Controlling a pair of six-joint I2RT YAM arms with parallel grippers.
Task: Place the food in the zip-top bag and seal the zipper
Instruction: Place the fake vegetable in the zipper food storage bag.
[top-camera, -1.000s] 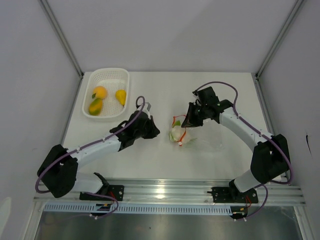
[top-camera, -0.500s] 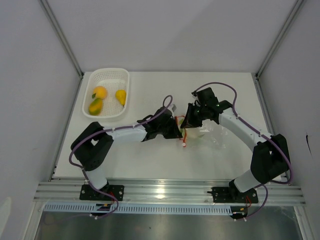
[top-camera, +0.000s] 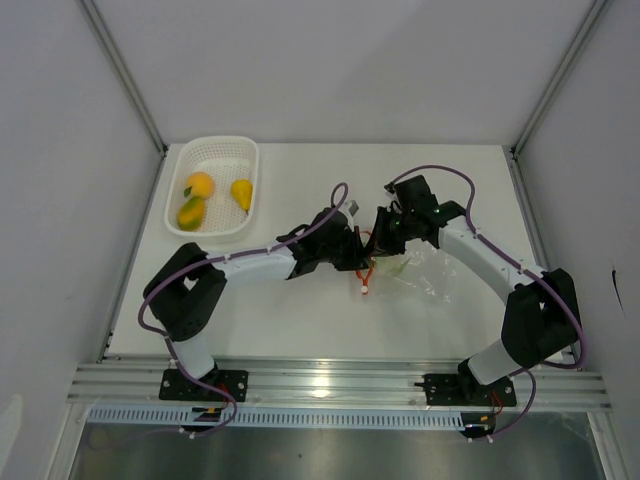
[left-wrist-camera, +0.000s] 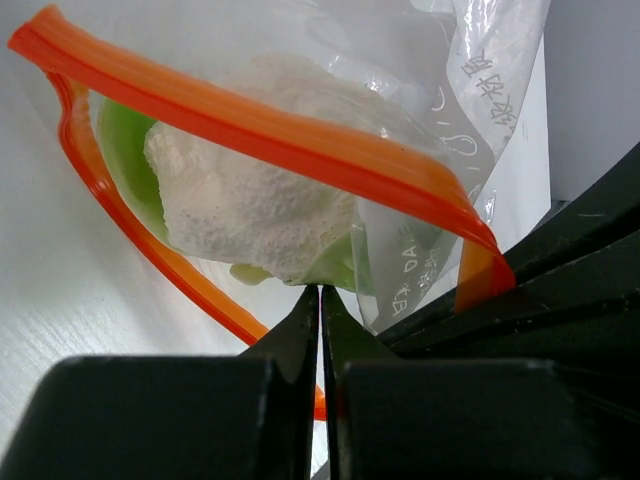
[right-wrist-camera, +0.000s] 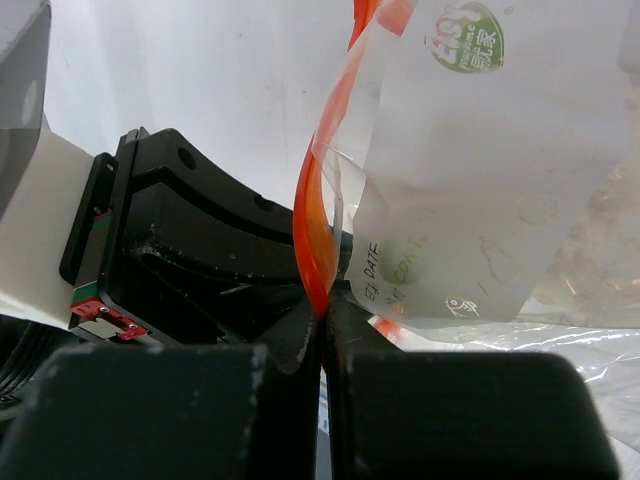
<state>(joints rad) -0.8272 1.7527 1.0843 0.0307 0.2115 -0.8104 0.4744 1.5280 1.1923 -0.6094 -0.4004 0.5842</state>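
The zip-top bag lies at mid-table, clear and crinkly, its mouth facing left. My right gripper is shut on the orange-red zipper and holds the top lip up. A white cauliflower-like piece with green sits just inside the mouth, between the two zipper strips. My left gripper is shut with nothing in it, its tips touching the underside of that piece. The orange fruit, the yellow pear-shaped fruit and the yellow-green fruit lie in the basket.
A white mesh basket stands at the table's back left. The two wrists meet close together at the bag mouth. Grey walls and metal posts enclose the table at the back and sides.
My left arm has swung right from beside the bag to its mouth, and the cauliflower piece has gone further in. The right gripper has kept its hold on the zipper.
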